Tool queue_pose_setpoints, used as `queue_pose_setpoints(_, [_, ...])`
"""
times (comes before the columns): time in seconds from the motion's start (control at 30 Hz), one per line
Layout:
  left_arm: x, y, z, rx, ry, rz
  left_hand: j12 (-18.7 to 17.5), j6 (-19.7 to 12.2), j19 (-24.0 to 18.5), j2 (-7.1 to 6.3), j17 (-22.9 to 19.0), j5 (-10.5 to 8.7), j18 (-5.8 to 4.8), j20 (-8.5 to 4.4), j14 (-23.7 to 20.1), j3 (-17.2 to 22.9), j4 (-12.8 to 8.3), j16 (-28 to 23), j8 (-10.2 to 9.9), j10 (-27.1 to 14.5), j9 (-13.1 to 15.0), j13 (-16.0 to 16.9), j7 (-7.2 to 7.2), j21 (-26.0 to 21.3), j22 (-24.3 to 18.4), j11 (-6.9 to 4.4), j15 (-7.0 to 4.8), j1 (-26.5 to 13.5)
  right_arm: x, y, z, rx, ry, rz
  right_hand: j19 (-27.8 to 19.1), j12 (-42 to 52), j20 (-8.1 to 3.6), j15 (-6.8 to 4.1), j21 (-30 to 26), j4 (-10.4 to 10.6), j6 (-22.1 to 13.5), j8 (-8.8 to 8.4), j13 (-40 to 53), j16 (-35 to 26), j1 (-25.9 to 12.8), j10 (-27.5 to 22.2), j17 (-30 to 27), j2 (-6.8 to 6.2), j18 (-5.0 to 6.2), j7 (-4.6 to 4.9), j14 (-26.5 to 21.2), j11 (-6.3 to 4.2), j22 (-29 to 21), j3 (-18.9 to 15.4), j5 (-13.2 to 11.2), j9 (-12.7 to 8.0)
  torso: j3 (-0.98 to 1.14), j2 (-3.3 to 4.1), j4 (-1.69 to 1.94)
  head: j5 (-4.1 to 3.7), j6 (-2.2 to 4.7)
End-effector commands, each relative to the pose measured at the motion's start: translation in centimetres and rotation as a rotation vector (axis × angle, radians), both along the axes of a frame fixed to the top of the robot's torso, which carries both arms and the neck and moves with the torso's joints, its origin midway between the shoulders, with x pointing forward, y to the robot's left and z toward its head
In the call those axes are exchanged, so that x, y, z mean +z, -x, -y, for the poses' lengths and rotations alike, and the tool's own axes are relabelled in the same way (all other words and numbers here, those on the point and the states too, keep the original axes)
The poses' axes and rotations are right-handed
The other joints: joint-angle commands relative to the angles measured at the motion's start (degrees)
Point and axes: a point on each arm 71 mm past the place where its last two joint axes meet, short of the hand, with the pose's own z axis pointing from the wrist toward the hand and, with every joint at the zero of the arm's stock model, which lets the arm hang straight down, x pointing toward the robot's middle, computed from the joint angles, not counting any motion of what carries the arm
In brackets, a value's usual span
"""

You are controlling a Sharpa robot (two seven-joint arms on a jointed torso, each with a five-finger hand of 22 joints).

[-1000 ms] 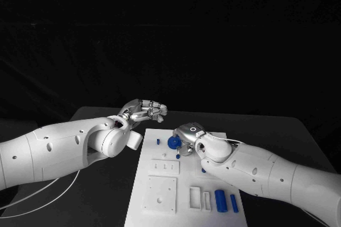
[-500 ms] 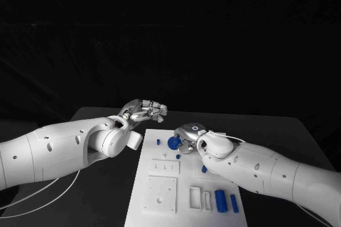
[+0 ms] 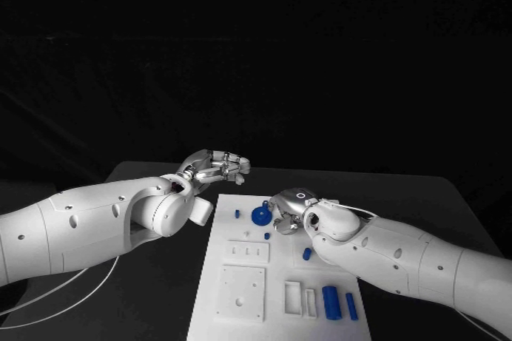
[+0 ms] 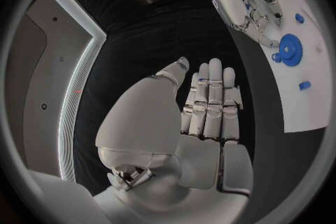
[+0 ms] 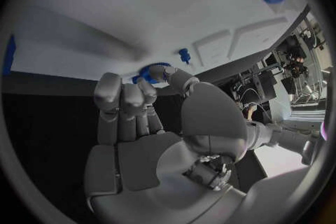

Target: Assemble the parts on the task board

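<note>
No legible text, labels, brand marks, numbers or signs on any surface seen. Task board (image 3: 280, 282): plain white, unmarked. Blue parts (image 3: 331, 300): no print. Both arms' white shells carry no readable lettering.

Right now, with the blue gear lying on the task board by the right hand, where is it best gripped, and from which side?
Probably by its toothed rim, pinched across from above. The blue gear lies flat on the task board, so its faces give no purchase and only the edge is free. The right hand already hovers right beside it, fingers pointing down toward it; the left hand hangs off the board.
</note>
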Motion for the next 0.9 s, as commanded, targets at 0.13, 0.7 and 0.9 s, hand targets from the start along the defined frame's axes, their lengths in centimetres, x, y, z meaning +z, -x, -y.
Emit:
queue_pose_setpoints(0.13, [0.2, 0.1, 0.1, -0.003, 0.003, 0.011, -0.4, 0.0, -0.3, -0.08, -0.1, 0.02, -0.26, 0.12, -0.5, 0.0, -0.4, -0.2, -0.4, -0.1, 0.1, 0.1, 0.35, -0.3, 0.8, 0.32, 0.01, -0.7, -0.2, 0.0, 0.2, -0.015, 0.014, -0.022, 0.1, 0.2, -0.33, -0.11, 0.3, -0.3, 0.1, -0.14, 0.1, -0.2, -0.8, 0.2, 0.1, -0.07, 5.73, 0.46, 0.0, 0.03, 0.9, 0.0, 0.0, 0.0, 0.01, -0.01, 0.02, -0.13, 0.16])
queue_pose_setpoints(0.7, [0.2, 0.0, -0.6, 0.012, 0.001, 0.015, -0.4, 0.0, -0.3, -0.10, -0.1, 0.02, -0.26, 0.13, -0.5, 0.1, -0.5, -0.2, -0.4, 0.0, 0.1, 0.1, 0.35, -0.3, 0.8, 0.33, 0.01, -0.7, 4.3, 0.8, 4.5, 0.018, -0.299, 0.024, 0.4, 0.2, -0.68, 0.48, 0.2, -0.5, 1.2, 0.68, -0.2, -0.4, 0.2, 0.1, 0.3, -2.00, 5.73, 1.14, 0.1, 0.67, 0.6, 0.4, -8.4, 0.3, 0.11, -0.13, -0.22, -0.28, 0.79])
queue_pose_setpoints(0.9, [0.2, -0.1, -1.0, 0.018, -0.001, 0.016, -0.4, 0.1, -0.3, -0.09, -0.1, 0.00, -0.27, 0.13, -0.5, 0.1, -0.5, -0.2, -0.4, 0.0, 0.1, 0.1, 0.34, -0.3, 0.8, 0.31, 0.01, -0.8, 5.6, 0.4, 9.3, 0.006, -0.431, -0.043, 0.1, 0.3, -0.82, 1.50, 0.0, -1.0, 2.2, 1.14, -0.3, -0.5, 1.6, -0.5, 0.5, -2.59, 5.73, 2.24, 0.1, 1.74, 0.7, -0.7, -24.5, 0.5, 0.46, -0.46, -0.60, -0.42, 0.96])
